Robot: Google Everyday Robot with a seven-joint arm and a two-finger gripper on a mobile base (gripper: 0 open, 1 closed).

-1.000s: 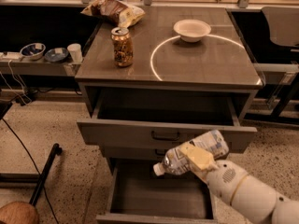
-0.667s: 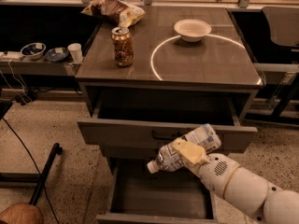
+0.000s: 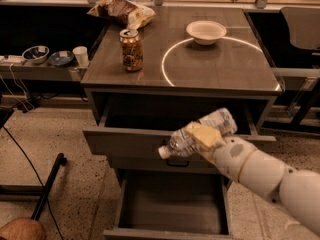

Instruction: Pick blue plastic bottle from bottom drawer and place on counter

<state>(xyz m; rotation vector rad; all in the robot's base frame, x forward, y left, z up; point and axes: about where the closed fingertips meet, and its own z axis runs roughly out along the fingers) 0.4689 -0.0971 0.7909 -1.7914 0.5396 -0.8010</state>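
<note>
My gripper [image 3: 204, 136] is shut on the blue plastic bottle [image 3: 192, 137] and holds it lying sideways, white cap to the left, in front of the top drawer and above the open bottom drawer [image 3: 172, 204]. The bottom drawer's grey interior shows nothing in it. The counter [image 3: 200, 69] with its bright white ring lies above and behind the bottle. My white arm reaches in from the lower right.
On the counter stand a brown patterned can [image 3: 131, 50], a white bowl [image 3: 206, 32] and a snack bag [image 3: 122, 10]. The top drawer [image 3: 125, 141] is pulled partly out. A dark side shelf at left holds bowls [image 3: 36, 54] and a cup [image 3: 80, 55]. A black bar [image 3: 47, 186] lies on the floor.
My gripper has carried the bottle upward and a little to the left, from low over the bottom drawer to the height of the top drawer front.
</note>
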